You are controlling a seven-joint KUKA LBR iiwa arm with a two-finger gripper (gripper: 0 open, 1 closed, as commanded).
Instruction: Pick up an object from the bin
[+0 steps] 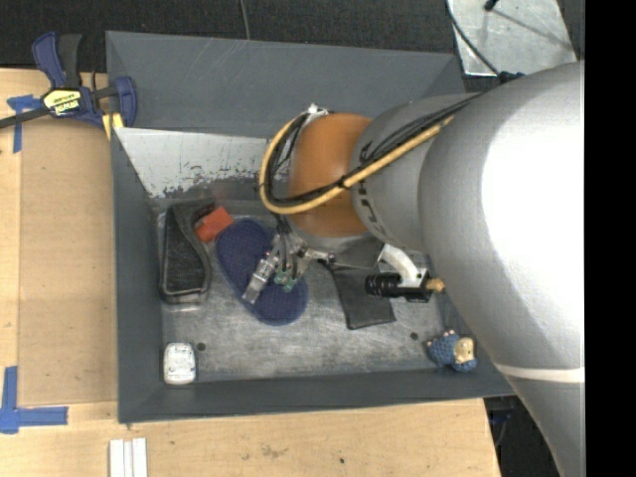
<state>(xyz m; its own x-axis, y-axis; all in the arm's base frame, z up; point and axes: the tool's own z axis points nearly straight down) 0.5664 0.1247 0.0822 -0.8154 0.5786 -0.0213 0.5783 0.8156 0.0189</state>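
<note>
Hovering low over the blue oval pad at mid-bin, my claw sits near its middle, likely for a straight-down grab; whether it's apart or together, I cannot tell.

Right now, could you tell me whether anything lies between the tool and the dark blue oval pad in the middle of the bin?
Nothing visible does. The tool is right over the dark blue oval pad, with no other thing between them. The orange block lies at the pad's upper left edge, aside from the tool.
</note>
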